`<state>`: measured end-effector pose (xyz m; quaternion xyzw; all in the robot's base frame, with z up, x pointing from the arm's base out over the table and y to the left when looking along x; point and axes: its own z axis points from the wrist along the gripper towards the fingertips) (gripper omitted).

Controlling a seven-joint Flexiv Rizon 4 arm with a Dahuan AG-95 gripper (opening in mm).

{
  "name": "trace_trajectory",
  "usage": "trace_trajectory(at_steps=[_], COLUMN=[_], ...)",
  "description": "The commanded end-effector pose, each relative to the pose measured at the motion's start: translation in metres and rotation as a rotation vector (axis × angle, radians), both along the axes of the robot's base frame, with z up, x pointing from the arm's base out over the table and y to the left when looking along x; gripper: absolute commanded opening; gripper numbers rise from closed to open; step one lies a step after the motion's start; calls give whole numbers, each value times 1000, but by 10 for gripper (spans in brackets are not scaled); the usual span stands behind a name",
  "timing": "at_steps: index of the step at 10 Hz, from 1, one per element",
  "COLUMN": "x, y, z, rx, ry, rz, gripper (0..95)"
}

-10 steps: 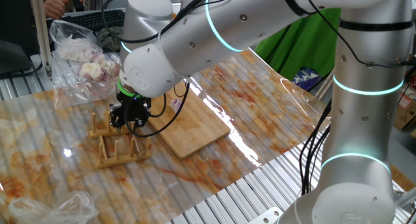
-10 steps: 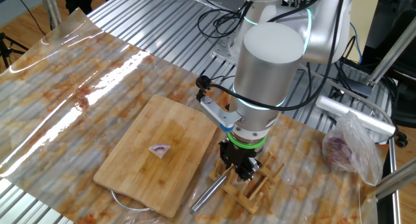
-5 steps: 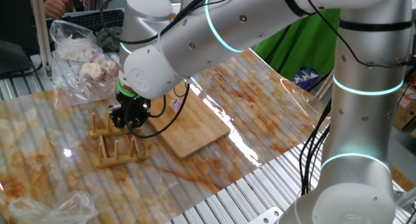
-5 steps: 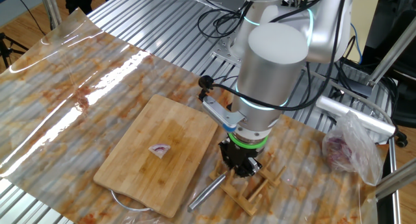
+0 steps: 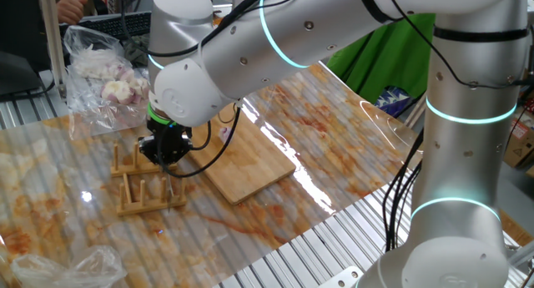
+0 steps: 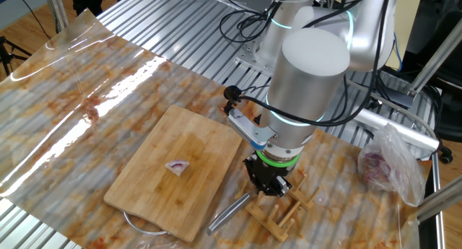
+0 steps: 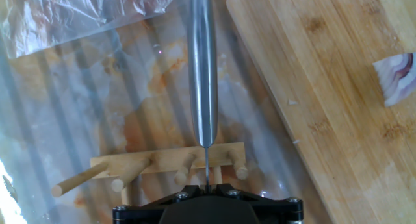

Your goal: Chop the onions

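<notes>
A small pinkish-purple and white onion chunk (image 6: 177, 166) lies on the wooden cutting board (image 6: 162, 188); in the hand view the chunk (image 7: 396, 78) is at the right edge. My gripper (image 6: 266, 185) hangs over the wooden peg rack (image 6: 285, 209) beside the board's near corner, shut on a steel knife (image 6: 229, 213). In the hand view the knife (image 7: 202, 68) runs straight away from my gripper (image 7: 207, 184), its thin blade edge between the jaws above the rack (image 7: 156, 162). In one fixed view the onion shows just past the arm; my gripper (image 5: 165, 150) is over the rack (image 5: 146, 192).
A clear plastic bag of onion pieces (image 5: 104, 79) lies behind the rack and shows in the other fixed view (image 6: 386, 166). Crinkled plastic sheeting covers the table. Another crumpled bag (image 5: 71, 267) lies at the front left. The board (image 5: 250, 167) sits right of the rack.
My gripper has stayed in place over the rack with the knife. The rack has slid a little, and the knife handle has swung a bit.
</notes>
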<state>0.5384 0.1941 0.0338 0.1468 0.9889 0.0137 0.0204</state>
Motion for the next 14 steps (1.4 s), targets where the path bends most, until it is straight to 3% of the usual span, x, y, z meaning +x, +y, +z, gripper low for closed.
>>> trace_trajectory(at_steps=[1, 13, 14], x=[0, 0, -1], y=[0, 0, -12], z=[0, 0, 91], rx=[2, 2, -9], ry=[0, 0, 62], rz=[0, 0, -16], gripper=[0, 0, 0])
